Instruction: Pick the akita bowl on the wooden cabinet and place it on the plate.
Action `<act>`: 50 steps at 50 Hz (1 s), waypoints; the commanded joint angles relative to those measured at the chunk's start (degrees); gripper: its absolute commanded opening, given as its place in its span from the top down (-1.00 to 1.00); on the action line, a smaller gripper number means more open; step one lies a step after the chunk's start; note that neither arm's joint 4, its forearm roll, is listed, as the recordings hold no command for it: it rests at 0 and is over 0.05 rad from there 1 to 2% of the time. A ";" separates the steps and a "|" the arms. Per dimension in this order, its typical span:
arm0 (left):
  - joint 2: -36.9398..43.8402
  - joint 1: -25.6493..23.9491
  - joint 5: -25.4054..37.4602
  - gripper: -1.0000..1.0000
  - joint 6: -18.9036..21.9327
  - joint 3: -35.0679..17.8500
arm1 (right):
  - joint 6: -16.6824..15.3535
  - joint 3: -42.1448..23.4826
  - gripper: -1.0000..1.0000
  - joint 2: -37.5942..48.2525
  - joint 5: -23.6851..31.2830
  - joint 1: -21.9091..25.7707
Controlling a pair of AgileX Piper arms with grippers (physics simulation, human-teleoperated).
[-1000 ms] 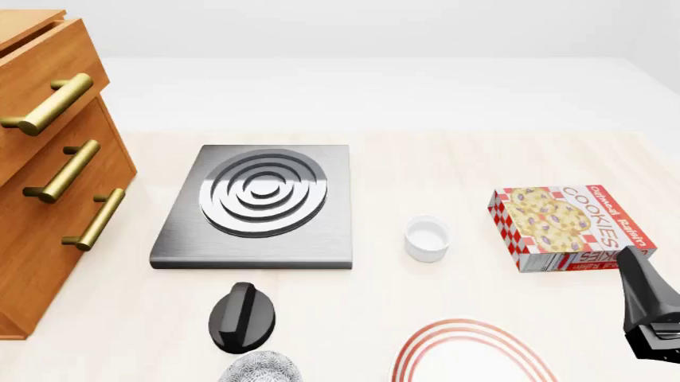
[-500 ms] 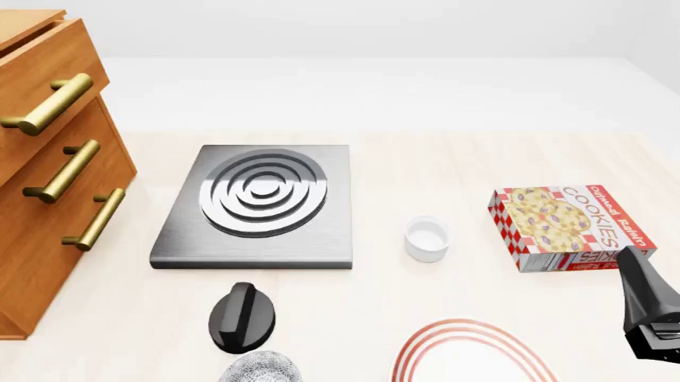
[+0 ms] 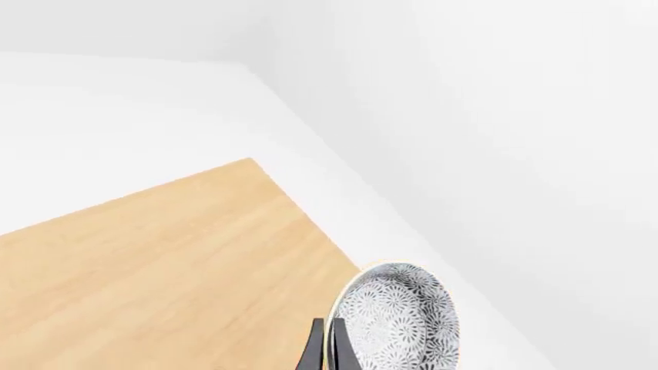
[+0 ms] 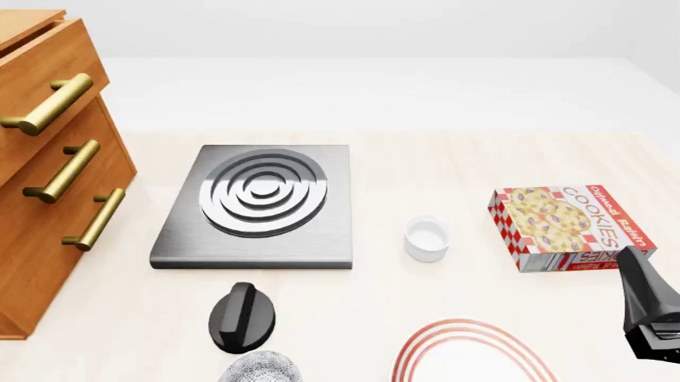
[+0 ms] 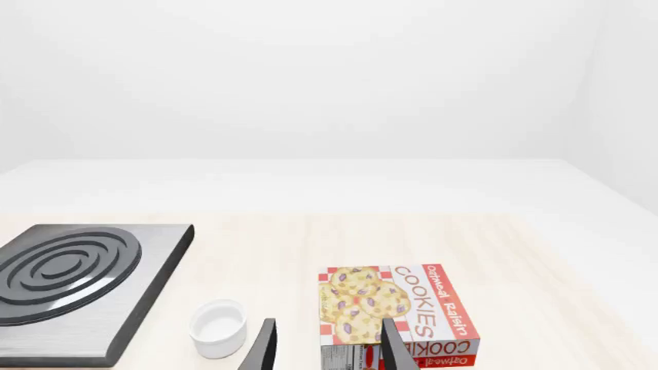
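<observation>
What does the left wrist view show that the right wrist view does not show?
Only the left wrist view shows a speckled bowl in front of a wooden cabinet top, with the left fingers beside it. Only the right wrist view shows the stove plate, small white cup, cookie box and the open right fingers. Both share the white background.

Right arm's glossy black angular link (image 4: 648,310) at front view's lower right edge; thin black tapered gripper fingers (image 5: 265,348) in wrist views.
</observation>
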 commanded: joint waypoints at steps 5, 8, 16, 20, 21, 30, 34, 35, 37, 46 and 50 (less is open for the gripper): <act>-3.40 -3.05 3.69 1.00 -2.20 -1.69 | 0.00 0.00 -1.00 -0.01 0.00 0.00; -4.18 -3.97 4.68 1.00 -2.46 -2.39 | 0.01 0.00 -1.00 0.00 0.00 0.00; -5.88 -5.87 6.72 1.00 -2.87 -3.78 | 0.00 0.00 -1.00 0.00 0.00 0.01; -6.81 -6.98 7.69 1.00 -2.93 -4.31 | 0.00 0.00 -1.00 0.00 0.00 0.01; -6.81 -6.98 7.69 1.00 -2.93 -4.32 | 0.00 0.00 -1.00 0.00 0.00 0.01; -8.01 -9.35 9.79 1.00 -3.18 -6.68 | 0.00 0.00 -1.00 0.00 0.00 -0.01; -8.34 -10.12 10.13 1.00 -3.19 -7.00 | 0.01 0.00 -1.00 0.00 0.00 0.00; -8.47 -10.46 10.27 1.00 -3.19 -7.08 | 0.00 0.00 -1.00 0.00 0.00 0.00; -8.62 -10.86 10.36 1.00 -3.18 -7.12 | 0.00 0.00 -1.00 -0.01 0.00 0.01; -9.50 -13.61 11.08 1.00 -3.41 -7.21 | 0.01 0.00 -1.00 0.00 0.00 0.02; -9.95 -15.54 11.64 1.00 -3.49 -7.51 | -0.01 0.00 -1.00 -0.01 0.00 0.01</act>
